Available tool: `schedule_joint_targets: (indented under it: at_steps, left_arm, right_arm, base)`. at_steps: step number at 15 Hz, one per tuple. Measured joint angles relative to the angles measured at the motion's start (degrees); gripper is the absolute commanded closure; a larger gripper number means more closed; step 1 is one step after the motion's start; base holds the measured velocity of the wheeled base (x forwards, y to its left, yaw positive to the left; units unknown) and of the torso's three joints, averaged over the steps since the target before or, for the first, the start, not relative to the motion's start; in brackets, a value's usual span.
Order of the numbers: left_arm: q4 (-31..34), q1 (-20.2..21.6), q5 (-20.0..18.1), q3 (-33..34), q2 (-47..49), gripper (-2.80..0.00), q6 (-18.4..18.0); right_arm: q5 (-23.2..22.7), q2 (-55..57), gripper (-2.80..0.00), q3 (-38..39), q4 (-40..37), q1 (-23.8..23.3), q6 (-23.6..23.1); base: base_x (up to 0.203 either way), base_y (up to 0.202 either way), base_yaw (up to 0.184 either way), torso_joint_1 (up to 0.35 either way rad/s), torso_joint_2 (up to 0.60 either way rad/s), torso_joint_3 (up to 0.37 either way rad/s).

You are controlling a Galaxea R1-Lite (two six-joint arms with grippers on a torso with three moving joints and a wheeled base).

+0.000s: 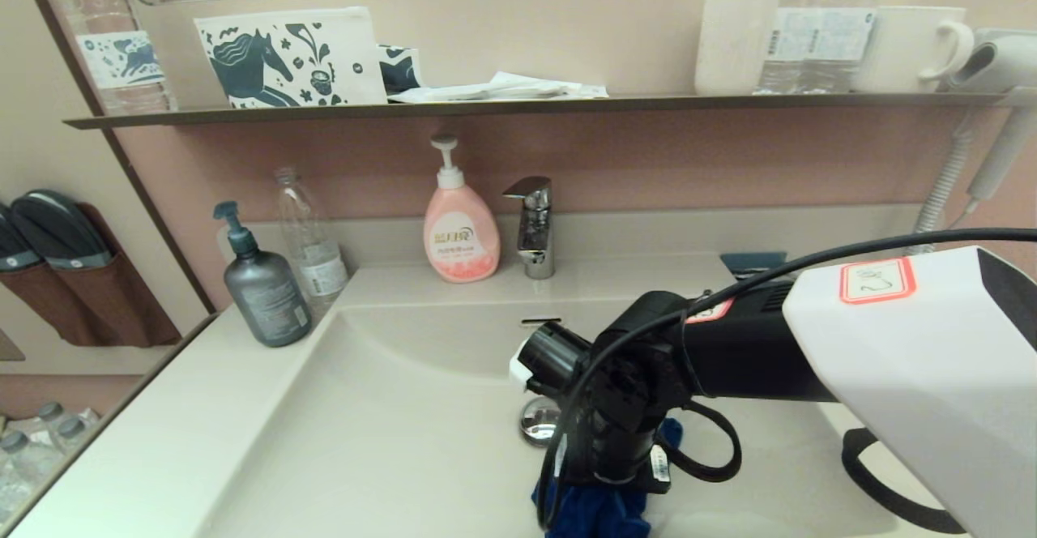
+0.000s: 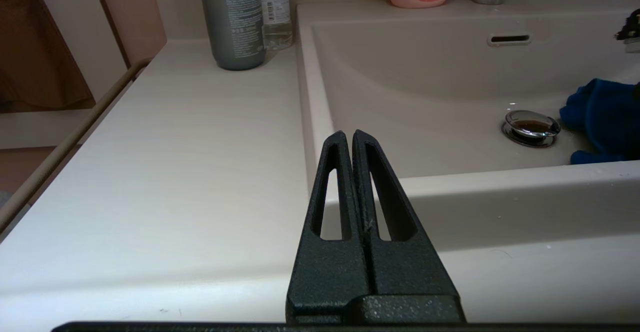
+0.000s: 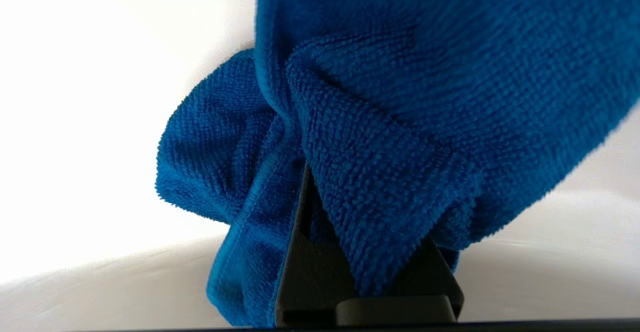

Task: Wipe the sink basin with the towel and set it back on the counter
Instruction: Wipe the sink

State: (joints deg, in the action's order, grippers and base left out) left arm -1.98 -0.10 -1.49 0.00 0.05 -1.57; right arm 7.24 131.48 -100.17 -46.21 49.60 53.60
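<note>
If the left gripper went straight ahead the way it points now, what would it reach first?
Most likely the near left rim of the sink basin. The shut left gripper hovers over the counter and points at that rim; the depth is hard to judge, so it might instead pass above it into the bowl.

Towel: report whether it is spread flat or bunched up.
Bunched up. The towel is gathered in folds around the right claw, which is shut on it, down in the sink basin.

Grey pump bottle [image 1: 261, 291], clear bottle [image 1: 309, 242], pink soap dispenser [image 1: 459, 226], chrome faucet [image 1: 534, 226]; mugs [image 1: 911, 48] on shelf [image 1: 486, 107].
</note>
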Motion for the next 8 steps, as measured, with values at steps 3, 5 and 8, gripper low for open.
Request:
schedule_joint_targets:
  at_steps: [3,5,8]
  left_arm:
    - [0.0,0.0,0.0,0.0,0.0,0.0,0.0]
    - [0.0,0.0,0.0,0.0,0.0,0.0,0.0]
    - [0.0,0.0,0.0,0.0,0.0,0.0,0.0]
  right_arm:
    - [-2.2,4.6,0.0,-8.6,0.4,2.4,-0.8]
    - [-2.8,7.7,0.0,-12.2,5.0,4.3,-3.6]
    - [-5.4,10.2,0.0,-13.4,13.8,6.3,-8.1]
  base:
    - [0.0,0.0,0.0,0.0,0.0,0.0]
    - [0.0,0.0,0.0,0.0,0.0,0.0]
    - [0.0,0.0,0.0,0.0,0.0,0.0]
